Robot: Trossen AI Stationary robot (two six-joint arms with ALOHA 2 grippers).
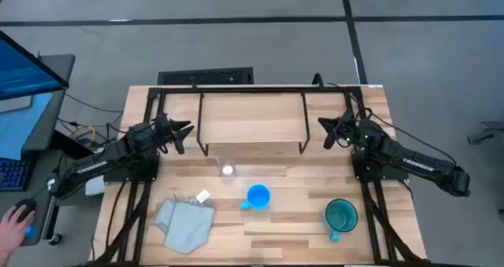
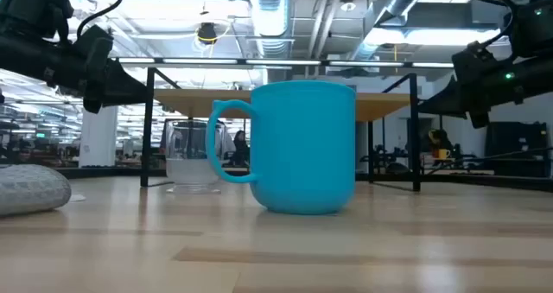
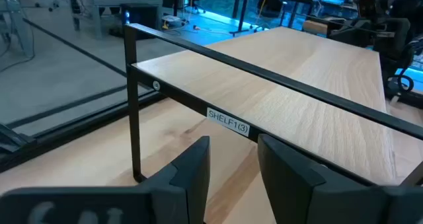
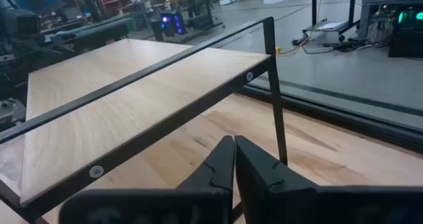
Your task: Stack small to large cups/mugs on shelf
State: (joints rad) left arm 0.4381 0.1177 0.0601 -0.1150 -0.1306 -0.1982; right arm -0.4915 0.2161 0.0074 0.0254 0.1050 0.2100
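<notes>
The shelf (image 1: 252,116), a light-wood board on black wire legs, stands at the table's far middle. The clear glass cup (image 1: 227,170) stands upright on the table just in front of it. The bright blue mug (image 1: 257,196) stands nearer, handle to the near left, and fills the low view (image 2: 302,146), with the glass cup (image 2: 192,159) behind it. The teal mug (image 1: 341,216) stands at the near right. My left gripper (image 1: 185,133) hovers by the shelf's left end, slightly open and empty (image 3: 232,141). My right gripper (image 1: 324,129) hovers by the shelf's right end, shut and empty (image 4: 234,139).
A grey cloth (image 1: 185,224) lies on the table at the near left, with a small white tag (image 1: 202,196) beside it. A person's hand (image 1: 12,220) rests on a mouse off the table's left side. Black frame rails run along the table's sides.
</notes>
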